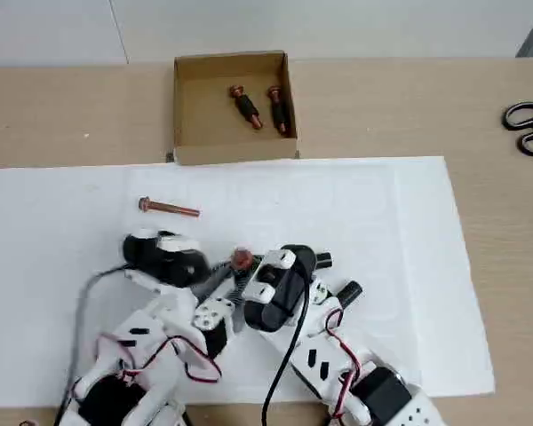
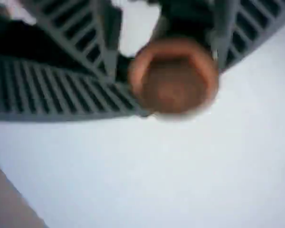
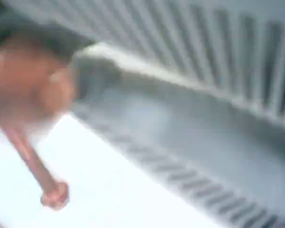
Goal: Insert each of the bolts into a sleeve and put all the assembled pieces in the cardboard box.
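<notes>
A pale wooden table (image 1: 71, 106) carries a white paper sheet (image 1: 382, 266), with the cardboard box (image 1: 185, 106) at the sheet's far edge. Inside the box lie two assembled pieces (image 1: 246, 106), copper bolts in dark sleeves, side by side. A loose bolt (image 1: 169, 209) lies flat on the paper just in front of the box. Scissors (image 1: 529, 129) rest well off to the box's right.

Farther in front of the box, near the robot, the left gripper (image 1: 220, 273) and right gripper (image 1: 253, 271) meet around another bolt, the raised bolt (image 1: 241, 258), its copper head turned upward. The wrist views are too blurred to tell whether either gripper is clamped or slack, or which one bears the bolt.

This looks like the insertion step for a third piece. Next, the bolt likely needs aligning with a sleeve and pushing in, then carrying to the box. The loose bolt is not yet handled.
</notes>
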